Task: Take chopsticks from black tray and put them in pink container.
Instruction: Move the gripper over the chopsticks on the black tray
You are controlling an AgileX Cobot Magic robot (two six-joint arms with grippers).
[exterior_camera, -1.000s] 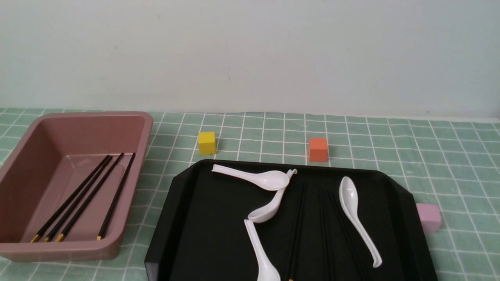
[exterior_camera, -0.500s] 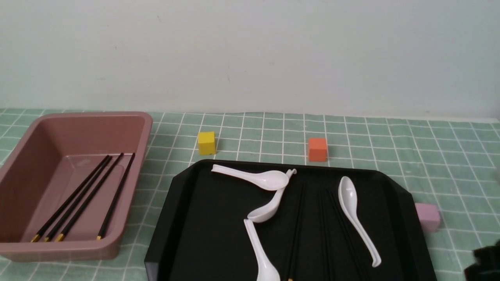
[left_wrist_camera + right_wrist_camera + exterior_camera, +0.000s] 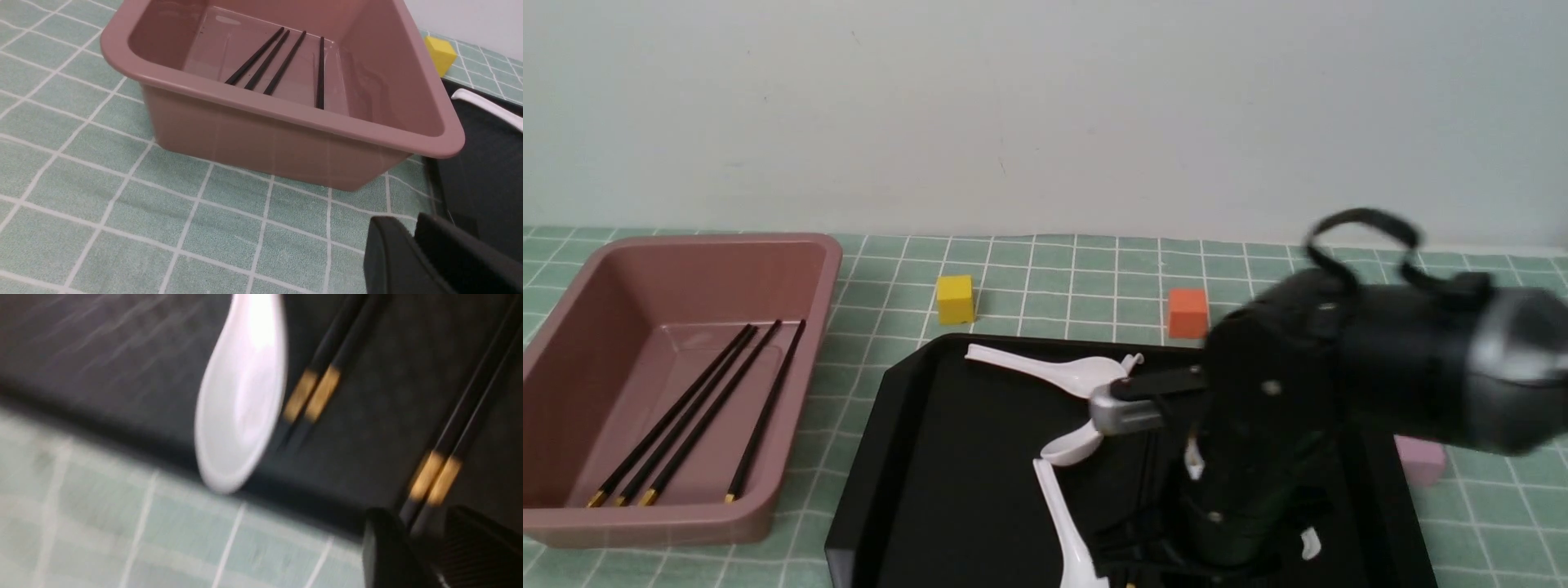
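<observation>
Though right arm (image 3: 1339, 367) blocks front, wrist shows chopsticks (image 3: 314, 392), seemingly paired.

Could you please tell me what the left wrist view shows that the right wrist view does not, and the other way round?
Only the left wrist view shows the pink container with four chopsticks lying inside, and the yellow cube. Only the right wrist view shows two pairs of gold-banded chopsticks, blurred. Both show the black tray, the green checked cloth and part of a spoon: a white spoon handle in the left, a spoon bowl in the right.
</observation>
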